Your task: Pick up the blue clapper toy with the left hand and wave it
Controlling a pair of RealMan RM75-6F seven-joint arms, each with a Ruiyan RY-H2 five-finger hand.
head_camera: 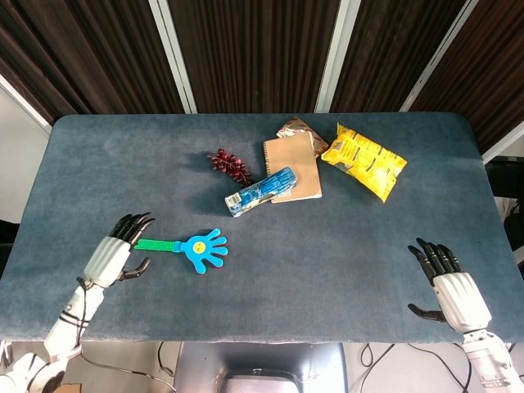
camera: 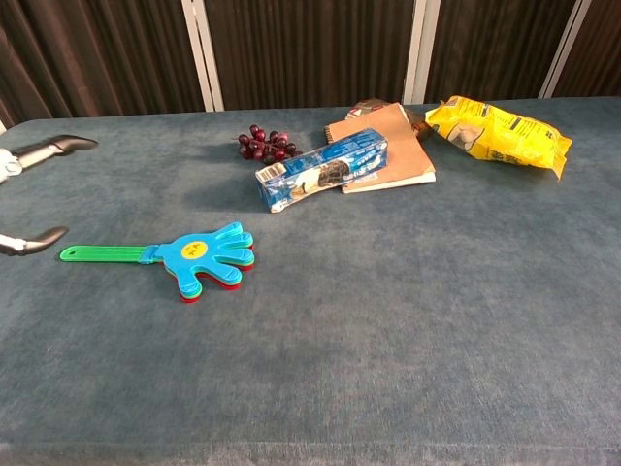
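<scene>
The blue clapper toy [head_camera: 197, 247] lies flat on the table, its green handle [head_camera: 152, 244] pointing left and its hand-shaped head to the right. The chest view shows the clapper [camera: 206, 254] with red and green layers under the blue one. My left hand [head_camera: 115, 250] is just left of the handle's end, fingers spread, holding nothing; in the chest view only its fingertips [camera: 70, 143] show at the left edge. My right hand [head_camera: 446, 286] hovers open near the table's front right corner, far from the toy.
A blue snack pack [head_camera: 261, 191], a brown notebook [head_camera: 293, 165], a bunch of dark grapes [head_camera: 228, 163], a small brown wrapper [head_camera: 292, 128] and a yellow chip bag [head_camera: 364, 160] lie at the back middle of the blue table [head_camera: 327, 262].
</scene>
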